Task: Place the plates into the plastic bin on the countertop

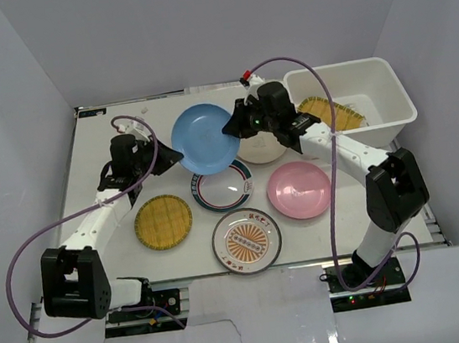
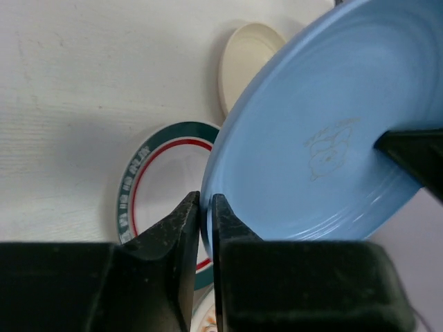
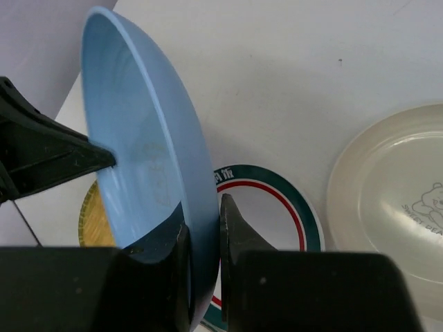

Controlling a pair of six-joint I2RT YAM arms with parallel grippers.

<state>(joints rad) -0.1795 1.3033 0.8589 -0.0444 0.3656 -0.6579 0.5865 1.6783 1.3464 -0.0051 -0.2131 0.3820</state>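
Note:
The light blue plate (image 1: 204,138) is tilted on edge above the countertop (image 1: 109,153), held from both sides. My left gripper (image 1: 178,155) is shut on its left rim, which shows in the left wrist view (image 2: 205,207) against the blue plate (image 2: 325,138). My right gripper (image 1: 233,126) is shut on its right rim, which shows in the right wrist view (image 3: 204,221) against the blue plate (image 3: 138,124). The plastic bin (image 1: 387,83) stands at the back right with a yellow woven plate (image 1: 329,112) inside.
On the countertop lie the cream plate (image 1: 260,149), the teal-rimmed plate (image 1: 225,187) below the blue one, the pink plate (image 1: 299,189), another yellow woven plate (image 1: 162,222) and the sunburst plate (image 1: 246,240). Grey walls surround the table.

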